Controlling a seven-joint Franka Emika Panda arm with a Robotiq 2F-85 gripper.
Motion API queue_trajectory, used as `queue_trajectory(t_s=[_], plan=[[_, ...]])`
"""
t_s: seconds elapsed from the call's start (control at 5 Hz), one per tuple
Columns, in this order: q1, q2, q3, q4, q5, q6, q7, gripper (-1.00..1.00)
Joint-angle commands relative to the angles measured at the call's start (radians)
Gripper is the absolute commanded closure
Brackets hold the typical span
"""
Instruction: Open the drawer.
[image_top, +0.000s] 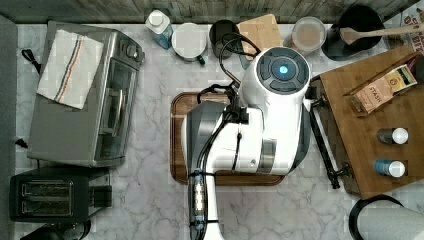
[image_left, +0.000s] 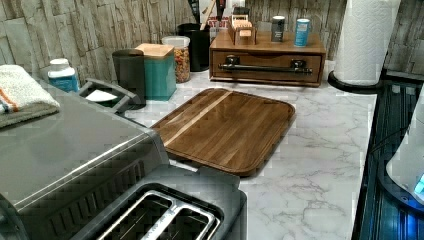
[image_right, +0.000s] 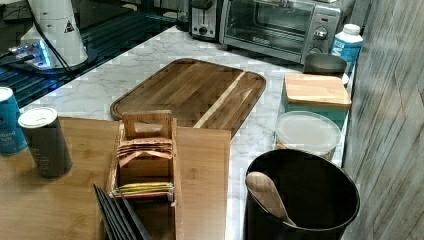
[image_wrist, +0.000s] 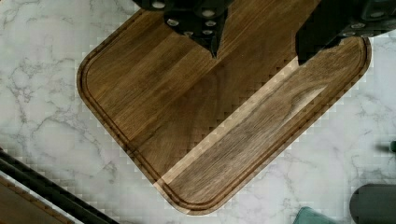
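gripper (image_wrist: 256, 49) hangs over the wooden serving tray (image_wrist: 205, 116), fingers spread apart, holding nothing. drawer (image_left: 266, 66) looks shut, probably flush, at the marble counter's (image_left: 320, 165) far end in the left view.

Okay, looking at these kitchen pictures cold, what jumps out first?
The big white robot arm dominates the top view, hanging over a dark wooden serving tray in the middle of the marble counter. In the wrist view its tool is open above that tray. In the left view, the shut drawer with its long black bar handle sits beyond the tray.
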Motion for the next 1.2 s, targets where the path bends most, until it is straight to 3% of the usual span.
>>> queue_trajectory(t_s=[0.2, 0.4, 0.6, 0.8, 1.0, 1.2], plan=[[0.0, 0.0, -0.001, -0.001, 0.005, 0.0, -0.001, -1.0], [-0.002, -0.054, 0.002, -0.108, -0.001, 0.079, -0.128, -1.0], [-0.021, -0.105, -0.01, -0.2, 0.068, 0.109, -0.368, -1.0], [0.033, -0.135, -0.084, -0.264, 0.098, 0.131, -0.575, -1.0], [-0.01, -0.12, -0.083, -0.273, 0.116, 0.108, -0.78, -1.0], [-0.019, -0.148, -0.117, -0.353, 0.067, 0.214, -0.993, -1.0]])
